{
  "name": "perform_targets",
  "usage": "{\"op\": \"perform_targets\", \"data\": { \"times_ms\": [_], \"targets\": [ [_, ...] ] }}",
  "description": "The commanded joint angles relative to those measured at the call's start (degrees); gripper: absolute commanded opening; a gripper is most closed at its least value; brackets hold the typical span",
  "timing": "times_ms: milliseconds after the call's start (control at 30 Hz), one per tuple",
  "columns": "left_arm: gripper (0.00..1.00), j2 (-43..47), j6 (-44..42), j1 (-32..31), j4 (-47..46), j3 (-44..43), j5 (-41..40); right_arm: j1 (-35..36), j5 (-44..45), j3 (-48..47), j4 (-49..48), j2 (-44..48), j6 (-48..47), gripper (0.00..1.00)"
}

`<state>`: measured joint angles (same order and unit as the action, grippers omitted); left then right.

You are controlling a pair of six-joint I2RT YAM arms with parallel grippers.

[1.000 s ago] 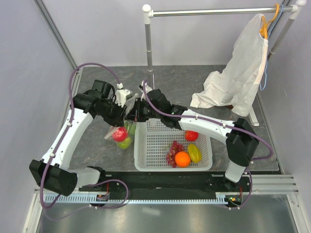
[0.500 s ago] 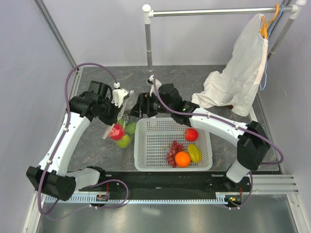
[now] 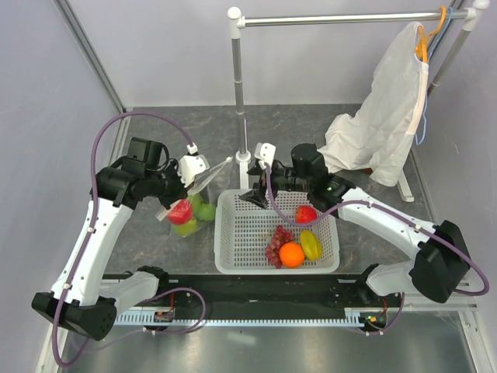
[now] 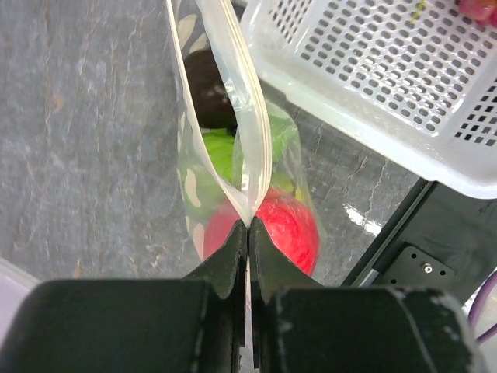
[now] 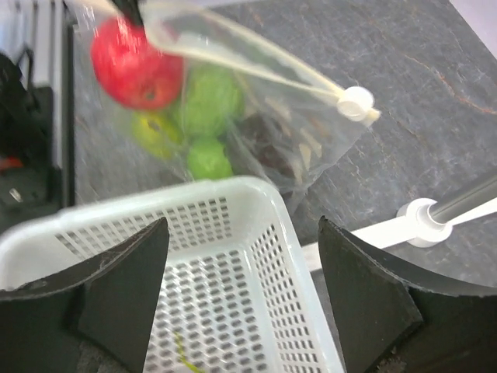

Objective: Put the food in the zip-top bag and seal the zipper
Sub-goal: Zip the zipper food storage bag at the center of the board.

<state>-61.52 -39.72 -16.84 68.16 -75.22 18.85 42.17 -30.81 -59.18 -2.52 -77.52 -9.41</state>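
While the left claw (image 4: 247, 233) is clenched on one end of the zipper strip (image 4: 262, 124), the bag (image 5: 287, 128) hangs below it, left of the basket's far-left corner. Through the clear plastic show a red apple (image 5: 136, 62), green fruits (image 5: 213, 99) and a dark brown piece (image 4: 206, 87). A white slider (image 5: 356, 102) sits at the strip's other end. Whether the strip is pressed shut along its length is hard to make out. Nor can I tell whether the bag's bottom touches the table (image 3: 147, 241). The right wrist view is blurred, and the bag's printed dots barely show there.

The right claw (image 5: 242, 241) is released, fingers wide apart and holding nothing, above the far-left corner of the basket (image 3: 241, 233). The bag lies to the left of it. In the basket's near right part lie an orange (image 3: 292, 254), grapes (image 3: 277, 242), a red fruit (image 3: 306, 215) and a yellow-green fruit (image 3: 311, 245). The rack pole (image 3: 238, 85) stands just far and right of the bag, with a white garment (image 3: 380, 124) hanging further right. Bare grey table shows left of the bag.
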Motion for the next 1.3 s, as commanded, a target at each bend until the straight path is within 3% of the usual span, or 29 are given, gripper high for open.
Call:
{"op": "perform_targets", "data": {
  "times_ms": [0, 333, 733, 833, 867, 933, 967, 1067, 1267],
  "targets": [
    [0.02, 1.75, -8.08, 0.05, -0.92, 1.29, 6.02, -0.25, -3.38, 3.36, -5.37, -0.87, -13.27, 0.83],
    [0.02, 5.53, -12.3, 0.05, -1.89, 4.56, 6.55, -1.3, -3.47, 1.35, -19.52, -10.63, -9.41, 0.79],
    [0.02, 6.06, -12.22, 0.05, -3.65, 6.31, 6.46, -1.57, -9.0, -5.6, -22.69, -16.44, -3.69, 0.68],
    [0.02, 6.49, -11.6, 0.05, -4.26, 6.84, 6.11, -1.13, -9.36, -5.77, -22.88, -16.79, -3.95, 0.53],
    [0.02, 6.58, -11.52, 0.14, -4.35, 6.93, 5.85, -1.13, -9.53, -6.21, -22.61, -16.88, -3.95, 0.43],
    [0.02, 6.67, -11.25, 0.14, -4.79, 7.19, 5.23, -1.13, -10.23, -6.56, -20.95, -17.14, -5.0, 0.32],
    [0.02, 6.85, -11.08, 0.14, -4.88, 7.28, 4.97, -1.13, -10.32, -6.48, -20.59, -17.06, -5.7, 0.19],
    [0.02, 6.94, -9.85, 0.32, -6.63, 7.54, 3.74, -1.13, -10.15, -6.3, -19.54, -16.53, -6.41, 0.01],
    [0.04, 6.06, -3.53, 1.55, -12.68, 7.46, 2.69, -0.87, -9.71, -5.77, -18.13, -15.39, -6.85, 0.0]
  ]
}}
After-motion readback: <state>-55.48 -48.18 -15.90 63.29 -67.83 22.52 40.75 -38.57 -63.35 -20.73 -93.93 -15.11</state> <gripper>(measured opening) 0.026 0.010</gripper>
